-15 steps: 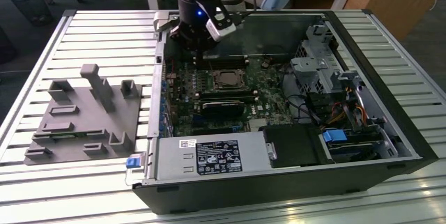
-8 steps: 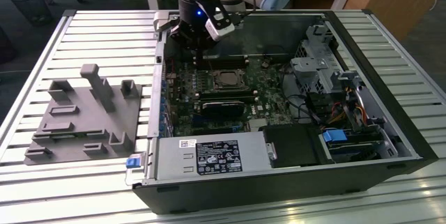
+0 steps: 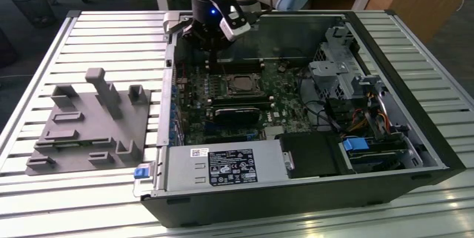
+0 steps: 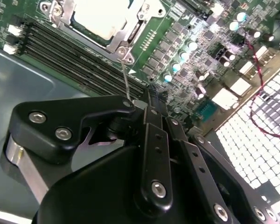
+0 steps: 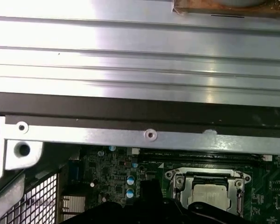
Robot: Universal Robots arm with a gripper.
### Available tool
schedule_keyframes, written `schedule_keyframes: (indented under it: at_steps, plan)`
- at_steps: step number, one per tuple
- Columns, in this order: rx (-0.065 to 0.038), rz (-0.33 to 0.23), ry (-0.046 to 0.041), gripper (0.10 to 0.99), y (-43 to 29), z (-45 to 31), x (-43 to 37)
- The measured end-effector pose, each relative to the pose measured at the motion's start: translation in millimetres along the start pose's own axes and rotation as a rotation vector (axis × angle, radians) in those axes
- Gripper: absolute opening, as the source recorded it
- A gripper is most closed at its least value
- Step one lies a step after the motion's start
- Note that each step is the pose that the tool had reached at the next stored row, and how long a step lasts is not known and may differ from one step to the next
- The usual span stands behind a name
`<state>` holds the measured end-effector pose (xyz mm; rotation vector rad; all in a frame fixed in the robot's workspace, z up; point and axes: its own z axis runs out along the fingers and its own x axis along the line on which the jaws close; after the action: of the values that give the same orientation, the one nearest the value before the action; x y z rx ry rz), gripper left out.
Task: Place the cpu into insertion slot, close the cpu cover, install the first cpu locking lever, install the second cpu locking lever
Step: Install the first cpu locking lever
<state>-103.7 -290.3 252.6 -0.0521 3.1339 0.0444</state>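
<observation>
Matte black claw (image 4: 147,95) with silvery screw heads (image 4: 158,188). Just ahead of claw, green board (image 4: 177,28) dotted with pale teal-topped caps (image 4: 177,67). Long black slots (image 4: 70,49). Silvery frame (image 4: 122,39) round a pale grey chip (image 4: 100,16). Off to one side of claw, red wires (image 4: 263,65) over a white-and-dark grid (image 4: 266,121).

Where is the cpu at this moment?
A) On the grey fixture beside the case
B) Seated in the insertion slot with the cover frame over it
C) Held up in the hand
B: in the first wrist view the pale top of the cpu shows through the window of the cpu cover.
</observation>
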Motion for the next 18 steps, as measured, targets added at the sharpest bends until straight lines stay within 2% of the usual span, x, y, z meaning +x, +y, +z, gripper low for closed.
schedule_keyframes:
  at_steps: [9, 18]
  plan:
    - [0.000, 0.000, 0.0000, 0.106, 1.8, 0.6, -10.8]
    - [0.000, 0.000, 0.0000, 0.106, 1.6, 1.3, -18.1]
